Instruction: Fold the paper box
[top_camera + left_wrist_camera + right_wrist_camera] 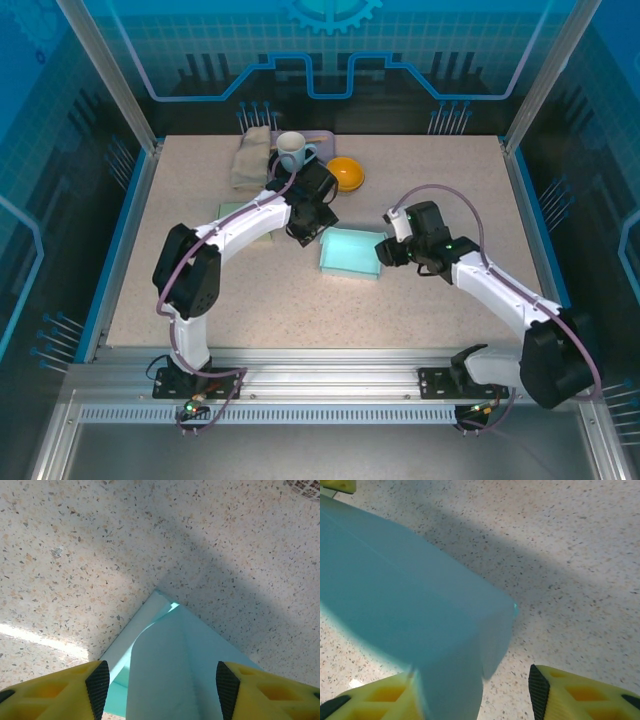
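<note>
The paper box [351, 252] sits near the middle of the speckled tabletop [221, 312], a little toward 3 o'clock. From above it is a shallow, pale turquoise rectangle with low raised walls and an open top, its long sides running roughly 9 to 3 o'clock.

The left arm [240, 228] reaches to the box's 10 o'clock corner. In the left wrist view that corner [170, 670] points to 12 o'clock. An outer wall runs down toward 7 o'clock, and a paler flap folds inward over it, leaving a thin bright slit at the tip. The left jaws stand wide apart, straddling the corner. One black pad [97, 687] is just beside the outer wall and the other is at 4 o'clock. Neither visibly presses on the paper, so nothing is gripped.

The right arm [490, 285] comes in at the box's 3 o'clock end. Its wrist view shows an outer wall [405, 610] creased along its length and ending in a crisp corner. The right jaws are parted. The near end of the wall blurs across the left finger, whether touching I cannot tell, while the other finger [540, 692] is well clear, so the paper is not clamped.

At 12 o'clock on the tabletop are a light blue mug [291, 150], an orange bowl [346, 173] and a folded cloth [250, 155].
</note>
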`<move>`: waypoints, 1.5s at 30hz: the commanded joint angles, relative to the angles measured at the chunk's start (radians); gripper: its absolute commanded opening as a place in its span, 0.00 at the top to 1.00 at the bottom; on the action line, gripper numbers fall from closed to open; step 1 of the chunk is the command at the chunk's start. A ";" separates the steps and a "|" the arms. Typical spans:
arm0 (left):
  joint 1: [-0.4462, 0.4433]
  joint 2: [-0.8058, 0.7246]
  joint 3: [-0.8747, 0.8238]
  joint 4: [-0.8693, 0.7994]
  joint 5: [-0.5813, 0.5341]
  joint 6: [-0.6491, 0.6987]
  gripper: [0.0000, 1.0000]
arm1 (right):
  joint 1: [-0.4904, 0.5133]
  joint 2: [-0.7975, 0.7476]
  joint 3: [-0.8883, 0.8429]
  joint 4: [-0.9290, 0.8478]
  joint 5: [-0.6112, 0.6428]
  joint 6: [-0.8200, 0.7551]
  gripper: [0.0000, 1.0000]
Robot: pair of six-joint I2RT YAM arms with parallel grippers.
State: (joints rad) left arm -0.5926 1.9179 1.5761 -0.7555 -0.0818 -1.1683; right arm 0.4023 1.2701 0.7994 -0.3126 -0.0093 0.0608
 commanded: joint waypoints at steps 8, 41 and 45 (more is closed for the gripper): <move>0.003 0.047 0.059 -0.021 0.052 -0.003 0.38 | -0.020 0.099 0.018 0.112 -0.045 -0.001 0.64; -0.079 0.034 0.033 0.091 0.104 -0.285 0.37 | 0.140 0.135 0.103 0.073 0.173 0.453 0.85; -0.092 0.031 0.022 0.100 0.105 -0.311 0.36 | 0.148 0.136 0.088 0.085 0.175 0.455 0.85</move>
State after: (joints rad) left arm -0.6380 1.9587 1.6150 -0.7040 -0.0067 -1.4277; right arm 0.5098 1.4040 0.8883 -0.3218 0.2317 0.4984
